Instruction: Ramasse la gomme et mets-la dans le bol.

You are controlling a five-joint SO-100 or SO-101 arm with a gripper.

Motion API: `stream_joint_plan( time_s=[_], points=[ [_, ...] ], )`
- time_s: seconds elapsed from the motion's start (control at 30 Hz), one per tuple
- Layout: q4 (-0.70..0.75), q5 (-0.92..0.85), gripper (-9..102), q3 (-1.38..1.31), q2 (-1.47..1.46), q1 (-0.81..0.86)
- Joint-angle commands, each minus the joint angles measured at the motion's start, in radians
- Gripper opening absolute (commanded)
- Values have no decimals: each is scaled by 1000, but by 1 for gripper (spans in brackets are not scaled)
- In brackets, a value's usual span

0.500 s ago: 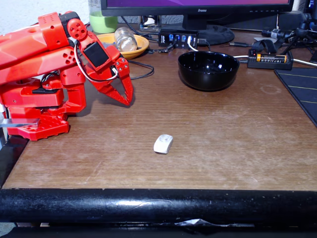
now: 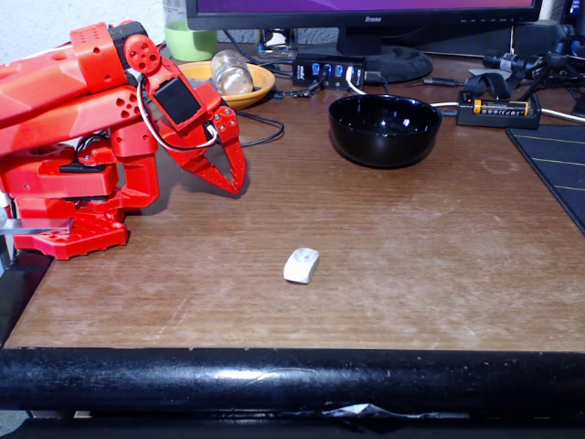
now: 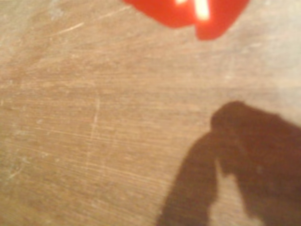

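Observation:
The small white gomme (image 2: 302, 265) lies on the brown table in the fixed view, near the front edge. The black bol (image 2: 385, 129) stands empty at the back, right of centre. My red gripper (image 2: 234, 186) hangs at the left, tips pointing down just above the table, up and to the left of the gomme and well apart from it. Its fingers are closed together with nothing between them. In the wrist view the red fingertips (image 3: 200, 19) show at the top edge over bare scratched wood, their shadow at the lower right.
A yellow dish (image 2: 228, 82) holding a glass jar sits behind the gripper, with a black cable (image 2: 265, 128) curling beside it. A USB hub (image 2: 329, 69), monitor stand, battery holder (image 2: 498, 110) and dark mat (image 2: 553, 165) line the back and right. A black padded rail (image 2: 292, 380) runs along the table front.

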Motion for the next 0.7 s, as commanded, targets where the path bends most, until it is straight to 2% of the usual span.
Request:
stream_joint_plan(
  time_s=[0.0,0.17,0.4,0.57,0.67],
  points=[
    [17,-5,-5,15,11,-6],
    [15,-9,-2,15,11,-8],
    [-46,-86,-3,-34,-44,12],
    [-156,-118,-5,-241,-411,20],
    [-167,-175,-6,-410,-629,28]
  ],
)
